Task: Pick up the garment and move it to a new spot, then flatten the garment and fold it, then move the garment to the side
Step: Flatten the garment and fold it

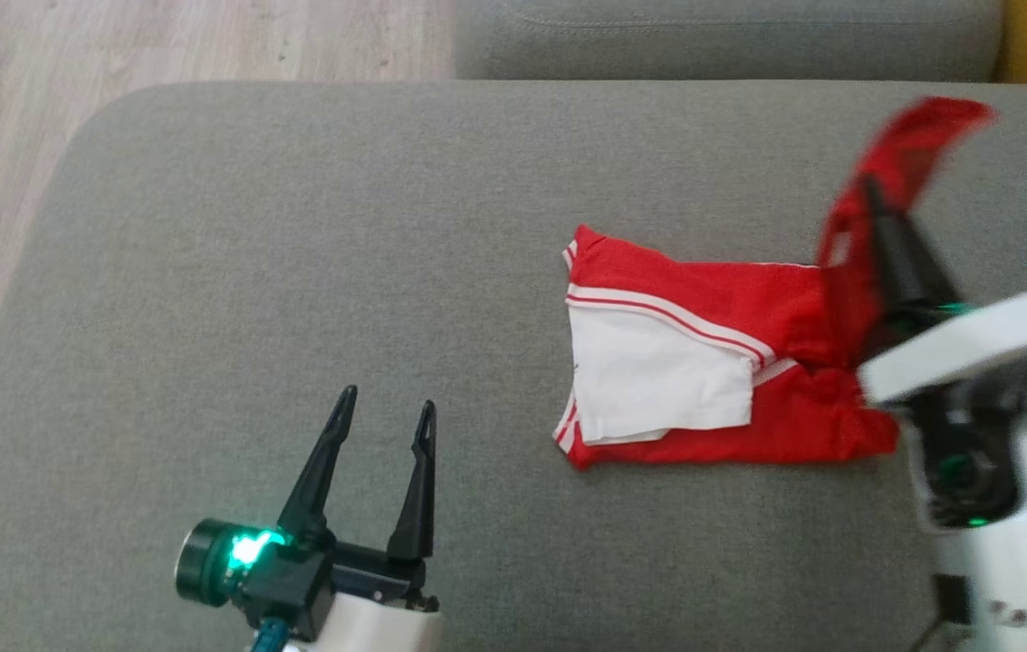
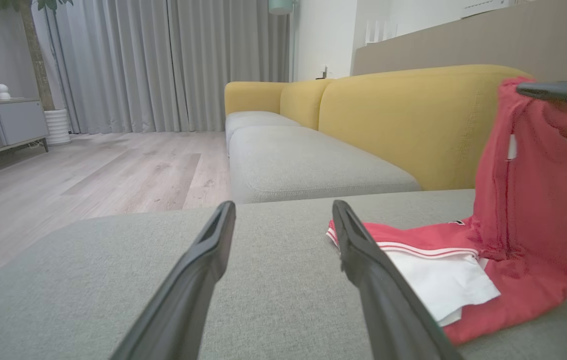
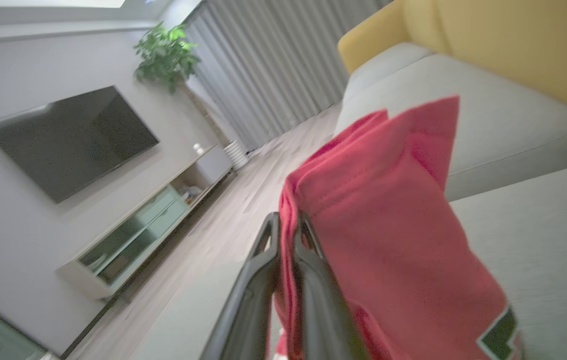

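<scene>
- The right fingers (image 3: 256, 295) are pressed together on a red edge of the garment (image 1: 713, 299) and hold that part up in the air above the grey seat (image 1: 296, 226).
- The left fingers (image 1: 319, 475) stand wide apart and hold nothing. They are over the seat, to the left of the garment and apart from it.
- The garment is red, with thin white stripes and a white panel. Most of it lies on the right half of the seat in folded layers, with the white panel on top near its left side.
- The lifted part rises from the right end of the garment and looks blurred in the head view.
- In the right wrist view, a dark patch with a white border shows on the red cloth low at the right.
- Behind the seat there is a second grey seat with a yellow back (image 2: 413, 125).
- A wooden floor (image 1: 70, 54) is at the left of the seat.
</scene>
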